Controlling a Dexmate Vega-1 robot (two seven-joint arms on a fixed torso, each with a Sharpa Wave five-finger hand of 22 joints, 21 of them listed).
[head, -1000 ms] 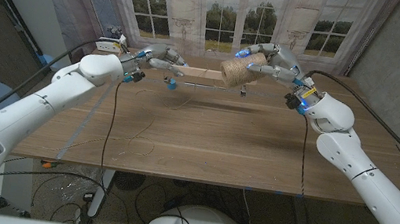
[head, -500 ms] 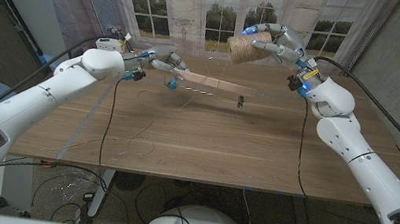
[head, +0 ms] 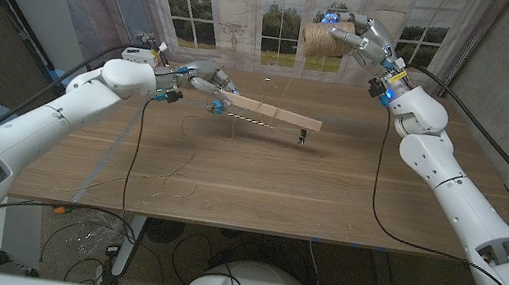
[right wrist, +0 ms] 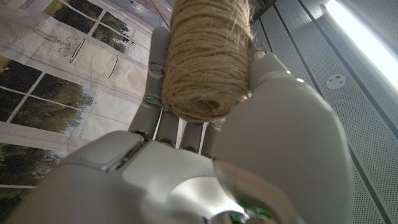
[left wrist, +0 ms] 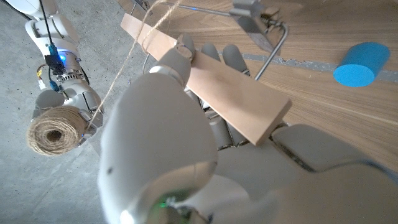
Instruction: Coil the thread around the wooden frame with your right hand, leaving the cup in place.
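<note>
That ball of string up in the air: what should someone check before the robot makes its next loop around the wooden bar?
1. Right hand holds the ball of string firmly: ok.
2. Left hand grips the wooden bar: ok.
3. String runs from ball to bar: ok.
4. Bar lifted off the table, leaving room to pass underneath: ok.
5. Blue cup lies apart from the bar: ok.
6. Loops already on the bar sit tight: cannot tell.

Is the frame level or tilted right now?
Tilted: the frame, gripped by the left hand, slopes down toward its free end above the table.
</note>
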